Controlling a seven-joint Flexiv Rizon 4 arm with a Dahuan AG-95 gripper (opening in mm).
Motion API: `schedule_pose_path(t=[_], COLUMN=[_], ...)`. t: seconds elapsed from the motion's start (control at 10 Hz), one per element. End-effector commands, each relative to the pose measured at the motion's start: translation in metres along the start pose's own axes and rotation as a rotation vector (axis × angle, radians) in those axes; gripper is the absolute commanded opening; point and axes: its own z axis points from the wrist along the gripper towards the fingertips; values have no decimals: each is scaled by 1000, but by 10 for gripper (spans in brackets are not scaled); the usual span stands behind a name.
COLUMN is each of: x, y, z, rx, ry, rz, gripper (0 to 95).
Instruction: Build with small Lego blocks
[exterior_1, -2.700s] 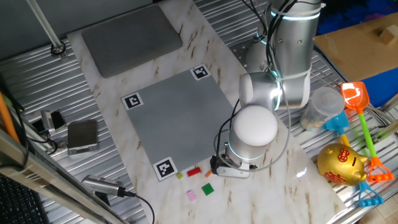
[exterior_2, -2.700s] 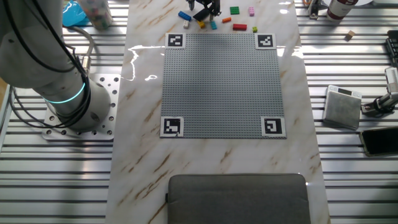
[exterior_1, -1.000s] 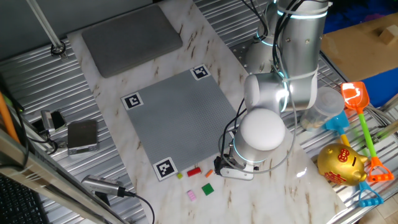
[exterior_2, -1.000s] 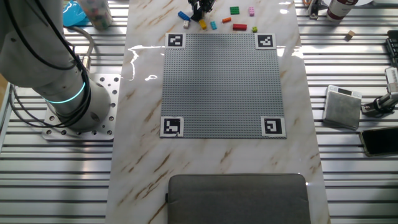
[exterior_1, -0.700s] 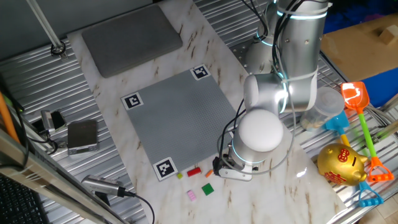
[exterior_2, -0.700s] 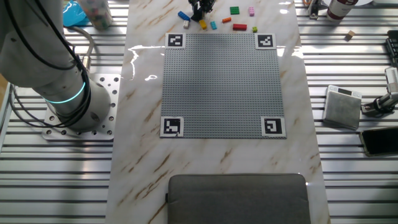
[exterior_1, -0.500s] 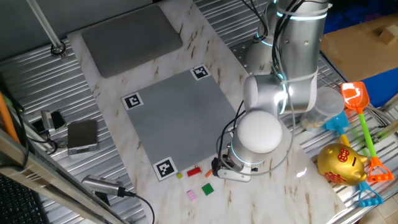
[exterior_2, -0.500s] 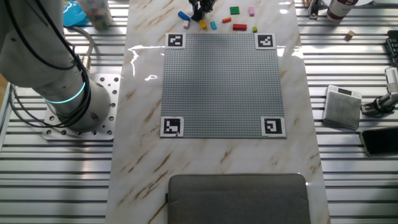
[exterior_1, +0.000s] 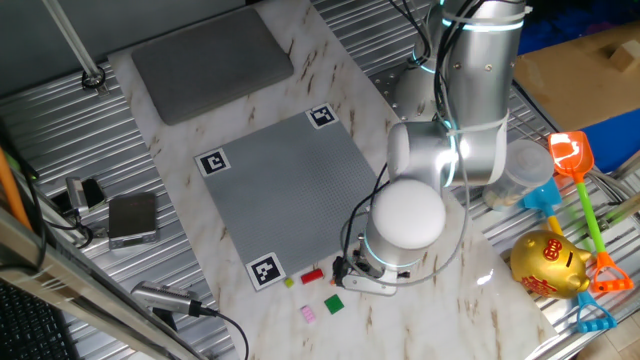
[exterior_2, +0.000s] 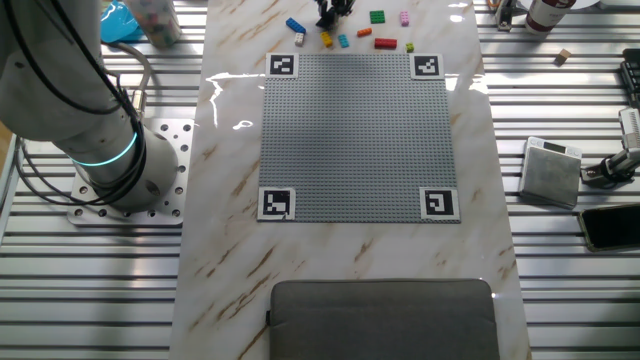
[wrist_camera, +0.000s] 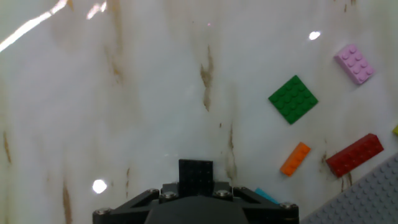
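Our claw (wrist_camera: 196, 186), closed on a black brick (wrist_camera: 196, 175), hangs above the surface (wrist_camera: 124, 93); we should carry it level to the grey plate (exterior_2: 355, 130).

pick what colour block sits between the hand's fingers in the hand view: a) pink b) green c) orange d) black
d: a black block sits at the tip of the hand, while the green block, pink block and orange block lie loose on the marble table.
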Motion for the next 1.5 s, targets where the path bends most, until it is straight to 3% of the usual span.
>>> schedule_pose_path(t=[0.1, 0.9, 1.5], x=[0, 19, 32], y=[-7, -59, -73], z=[-4, -6, -4], rx=[-3, -40, -46], ry=[1, -11, -10], rz=[-15, -118, -169], gripper=[0, 0, 0])
